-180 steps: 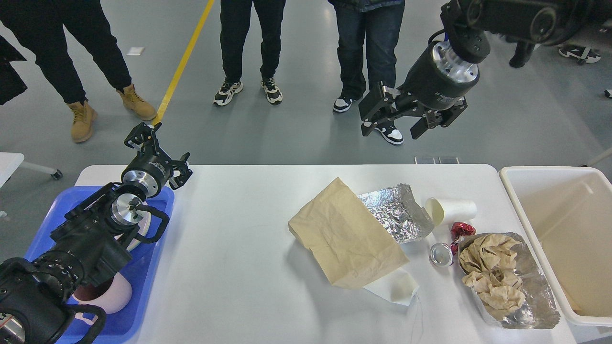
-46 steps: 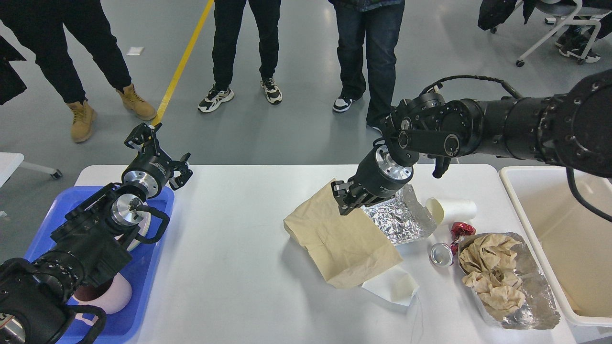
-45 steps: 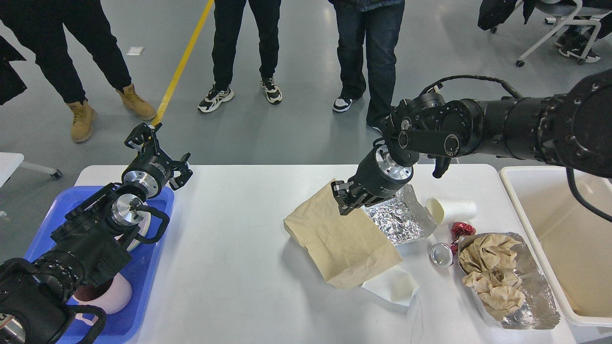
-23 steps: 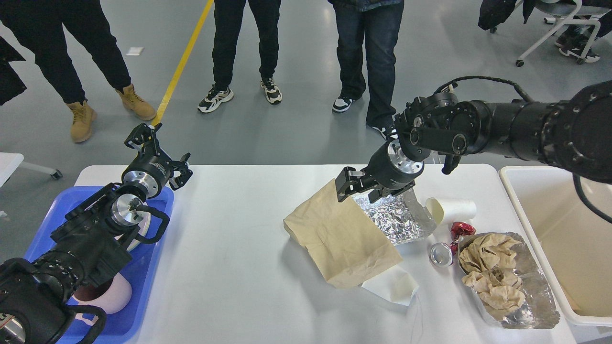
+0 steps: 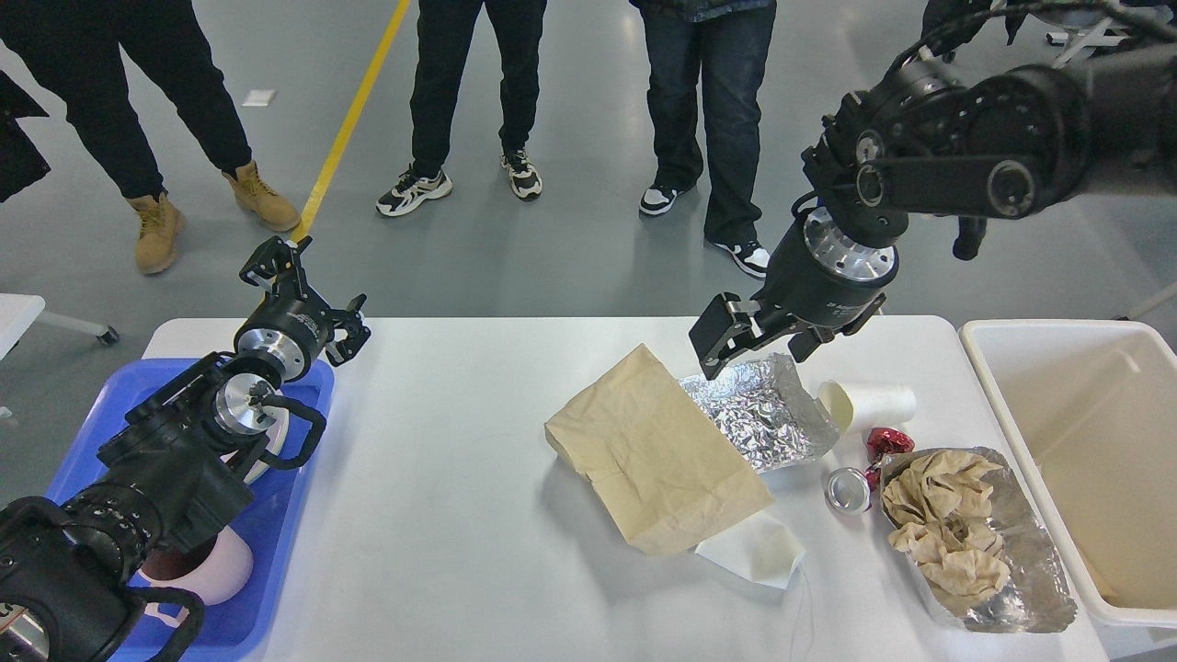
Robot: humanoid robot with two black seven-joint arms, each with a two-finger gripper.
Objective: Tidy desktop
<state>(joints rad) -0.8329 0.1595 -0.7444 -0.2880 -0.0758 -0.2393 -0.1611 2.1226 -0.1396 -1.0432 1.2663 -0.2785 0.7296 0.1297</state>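
Note:
The white desktop (image 5: 460, 515) carries litter on its right half. A brown paper bag (image 5: 657, 450) lies flat there, over a white paper sheet (image 5: 759, 552). Beside it are a crumpled foil sheet (image 5: 759, 414), a white paper cup (image 5: 869, 405) on its side, a red wrapper (image 5: 887, 443) and a small can (image 5: 848, 489). A foil tray (image 5: 1030, 588) holds crumpled brown paper (image 5: 947, 529). My right gripper (image 5: 754, 345) hangs open and empty above the foil sheet's far edge. Over the table's far left corner my left gripper (image 5: 313, 290) stands open and empty.
A deep cream bin (image 5: 1085, 460) stands off the right end of the table. A blue tray (image 5: 276, 552) at the left holds a pink cup (image 5: 207, 565) and a white plate, mostly hidden by my left arm. People stand beyond the far edge.
My right gripper has risen and moved right, away from the paper bag's far corner, and now hangs open. The bag lies almost as it did before. The left arm has not moved.

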